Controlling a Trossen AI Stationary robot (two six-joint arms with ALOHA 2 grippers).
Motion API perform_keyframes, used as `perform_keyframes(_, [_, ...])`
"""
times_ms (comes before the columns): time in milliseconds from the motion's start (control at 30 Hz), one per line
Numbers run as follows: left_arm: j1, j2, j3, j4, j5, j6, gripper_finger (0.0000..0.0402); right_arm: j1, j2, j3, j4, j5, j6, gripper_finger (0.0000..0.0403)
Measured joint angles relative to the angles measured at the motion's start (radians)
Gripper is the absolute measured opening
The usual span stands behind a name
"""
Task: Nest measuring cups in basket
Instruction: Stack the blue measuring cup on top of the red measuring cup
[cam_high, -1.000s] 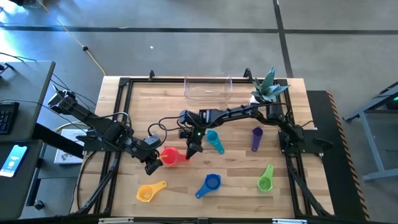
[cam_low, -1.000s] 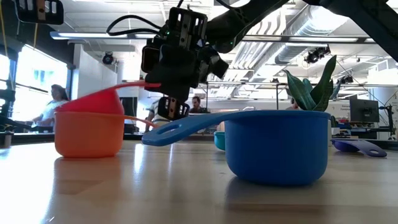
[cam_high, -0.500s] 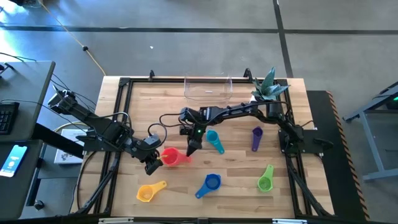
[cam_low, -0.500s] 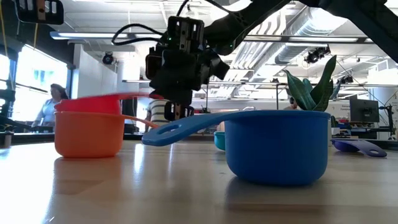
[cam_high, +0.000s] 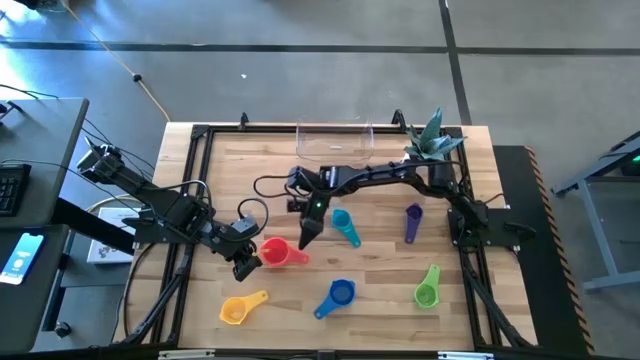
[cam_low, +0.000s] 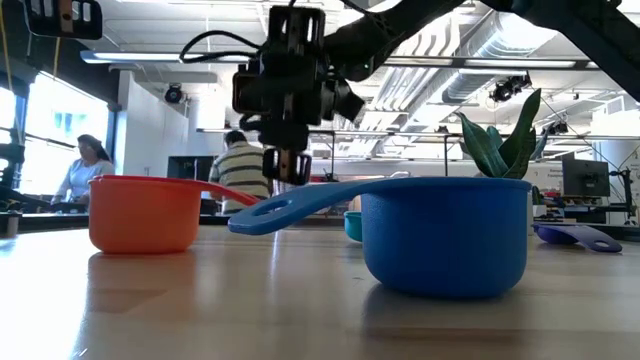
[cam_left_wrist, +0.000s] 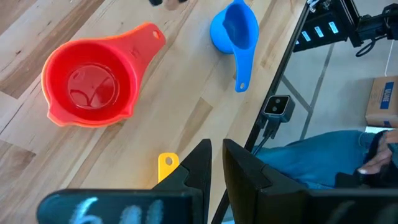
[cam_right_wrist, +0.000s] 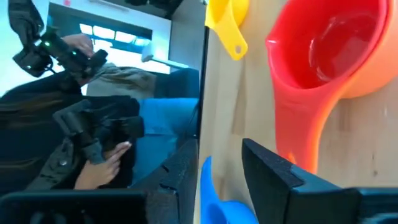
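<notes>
The red cup (cam_high: 274, 250) sits nested inside the orange cup (cam_high: 292, 256) near the table's middle, both upright; the wrist views show the red cup (cam_left_wrist: 87, 81) (cam_right_wrist: 329, 43) in it too. My right gripper (cam_high: 308, 235) (cam_right_wrist: 221, 168) hovers open just above the orange handle (cam_right_wrist: 308, 137) and touches nothing. My left gripper (cam_high: 245, 263) (cam_left_wrist: 217, 165) is shut, just left of the pair. Yellow (cam_high: 240, 307), blue (cam_high: 338, 296), green (cam_high: 428, 288), teal (cam_high: 345, 225) and purple (cam_high: 412, 220) cups lie on the table. The clear basket (cam_high: 334, 142) stands at the far edge.
A white plant pot (cam_high: 430, 142) stands to the right of the basket at the far edge. In the low view the blue cup (cam_low: 445, 235) is nearest and the orange cup (cam_low: 145, 215) stands behind it. People show in the room beyond the table.
My right gripper held the red cup tilted by its handle, lowered it level into the orange cup, let go and rose a little. The red cup now sits sunk inside the orange one.
</notes>
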Motion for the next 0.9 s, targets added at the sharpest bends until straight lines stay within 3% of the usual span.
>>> perform_keyframes(133, [0.000, 0.000, 0.000, 0.000, 0.000, 0.005, 0.0030, 0.009, -0.023, 0.065, -0.132, 0.075, -0.075, 0.0119])
perform_keyframes(400, [0.000, 0.000, 0.000, -0.043, 0.000, 0.128, 0.0030, 0.062, -0.081, 0.179, -0.446, 0.387, -0.128, 0.0119])
perform_keyframes(900, [-0.001, -0.003, 0.000, -0.191, 0.033, 0.430, 0.0030, 0.222, -0.083, 0.336, -0.774, 0.724, 0.266, 0.0119])
